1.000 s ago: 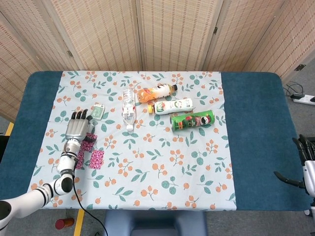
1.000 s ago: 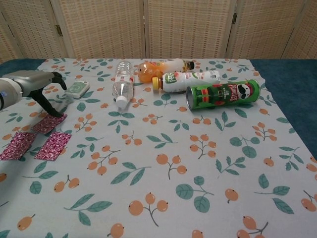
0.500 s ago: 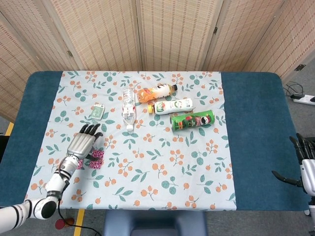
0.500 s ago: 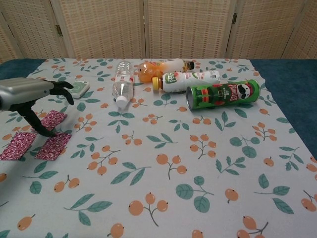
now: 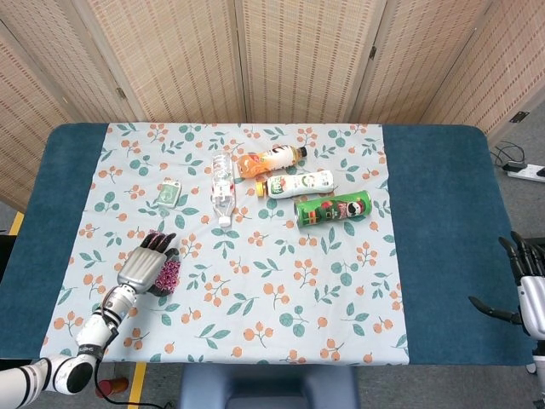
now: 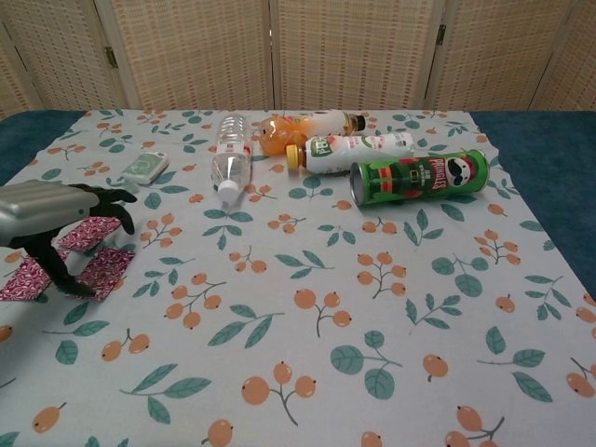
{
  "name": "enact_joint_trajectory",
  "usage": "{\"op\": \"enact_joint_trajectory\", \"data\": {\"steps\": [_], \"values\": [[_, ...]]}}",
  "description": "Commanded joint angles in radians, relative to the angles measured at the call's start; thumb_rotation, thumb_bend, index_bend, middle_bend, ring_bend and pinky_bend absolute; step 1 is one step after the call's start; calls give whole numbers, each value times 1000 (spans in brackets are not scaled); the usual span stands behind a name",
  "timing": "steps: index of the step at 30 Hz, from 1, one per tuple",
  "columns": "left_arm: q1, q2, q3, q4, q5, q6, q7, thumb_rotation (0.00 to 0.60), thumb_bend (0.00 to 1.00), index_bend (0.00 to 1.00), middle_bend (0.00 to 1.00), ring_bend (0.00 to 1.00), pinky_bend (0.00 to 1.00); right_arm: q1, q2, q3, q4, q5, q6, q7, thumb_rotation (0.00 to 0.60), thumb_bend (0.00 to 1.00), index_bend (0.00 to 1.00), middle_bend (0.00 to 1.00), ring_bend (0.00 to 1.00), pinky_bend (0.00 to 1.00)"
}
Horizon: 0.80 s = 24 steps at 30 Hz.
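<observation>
**Left hand over the pink packets**

The left hand (image 6: pixel 56 219) hovers with its fingers spread over the pink packets (image 6: pixel 98 270), holding nothing (thumb tip down by one). Behind sits a small green pack (image 6: pixel 142 167). Next come the water bottle (image 6: pixel 228 156), orange bottle (image 6: pixel 303 126), white bottle (image 6: pixel 352 149) and green chip can (image 6: pixel 419 176), all lying down. The right hand (image 5: pixel 530 290) hangs open off the table's edge (image 5: pixel 443 256).

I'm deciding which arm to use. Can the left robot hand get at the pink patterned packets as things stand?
Probably yes. The left robot hand hangs right over the pink patterned packets, fingers spread and holding nothing, and nothing lies between them.
</observation>
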Motion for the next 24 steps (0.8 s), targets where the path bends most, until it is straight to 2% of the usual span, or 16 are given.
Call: {"op": "enact_joint_trajectory", "data": {"steps": [1,24], "values": [[4,-2,4,1,-1,4,5,520,135,267,25,0,0,0,-1,0,0,0,0,0,471,157,0,0,0,0],[14,-44,10,63,-26,-6,27,520,143,272,25,0,0,-3,-3,-3,3,0,5,5,470,157,0,0,0,0]]}}
